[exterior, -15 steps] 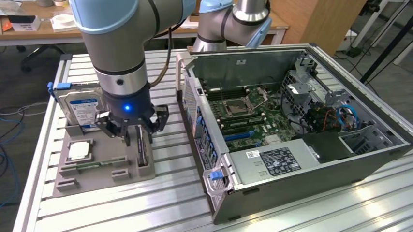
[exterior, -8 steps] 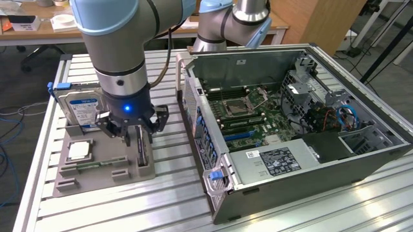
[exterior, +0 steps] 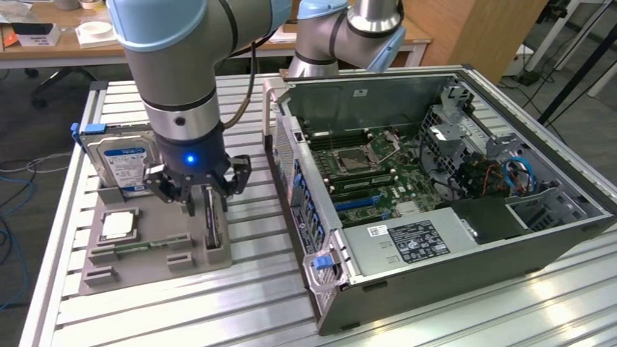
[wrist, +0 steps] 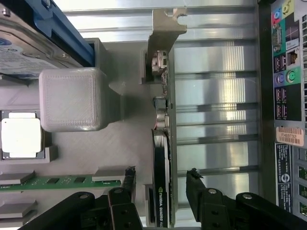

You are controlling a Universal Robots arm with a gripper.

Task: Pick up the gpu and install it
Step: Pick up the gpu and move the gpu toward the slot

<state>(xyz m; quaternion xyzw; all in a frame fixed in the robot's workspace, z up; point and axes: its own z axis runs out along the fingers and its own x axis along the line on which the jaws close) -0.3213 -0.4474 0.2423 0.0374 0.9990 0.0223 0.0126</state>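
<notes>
Hand spread wide astride the upright gpu, clear of both its faces

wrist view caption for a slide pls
Open fingers straddle the gpu, standing on edge in its grey holder beside the computer case.

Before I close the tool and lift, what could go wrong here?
1. The open tool straddles the gpu, which stands on edge in the grey holder; an uneven squeeze could tilt it.
2. One fingertip sits near the memory stick and could snag it.
3. The computer case stands close beside; the silver bracket could clip it.
</notes>
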